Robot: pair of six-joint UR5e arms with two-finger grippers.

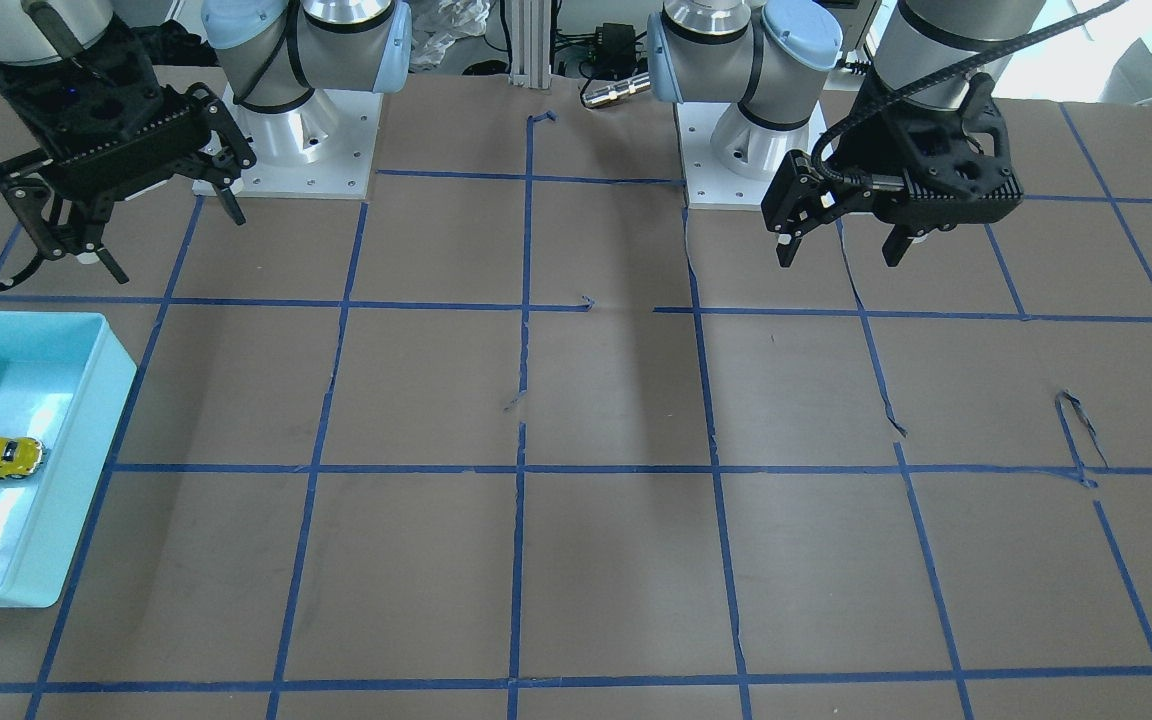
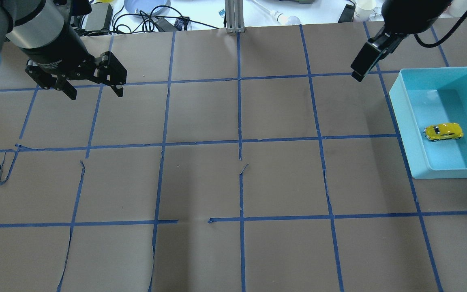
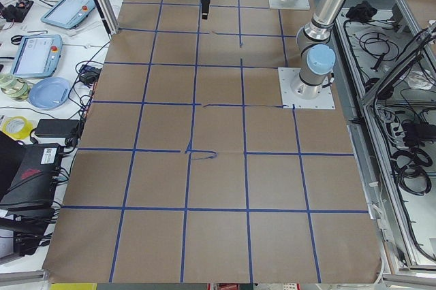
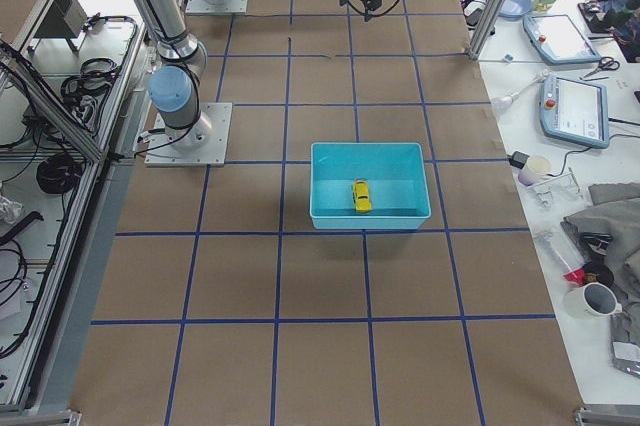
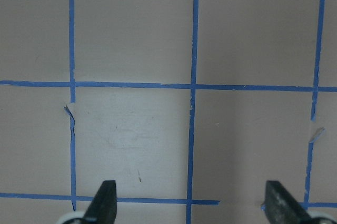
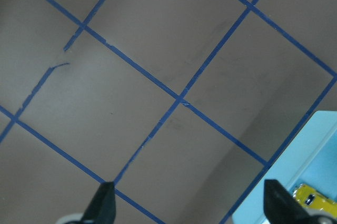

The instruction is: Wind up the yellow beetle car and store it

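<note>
Storage looks done: the yellow beetle car (image 2: pixel 443 132) is seen standing on its wheels on the floor of a light-blue bin (image 2: pixel 397 105), which is set on the brown, blue-taped table (image 2: pixel 201 113) at the robot's right side. Nothing is gripped by either tool. The right gripper (image 1: pixel 179 245) is held raised above the table outside the bin, well apart from the car, with its jaws spread and empty. The left gripper (image 2: pixel 95 92) is also seen spread wide and empty, raised over bare table at the opposite side, well apart from both bin and car.
</note>
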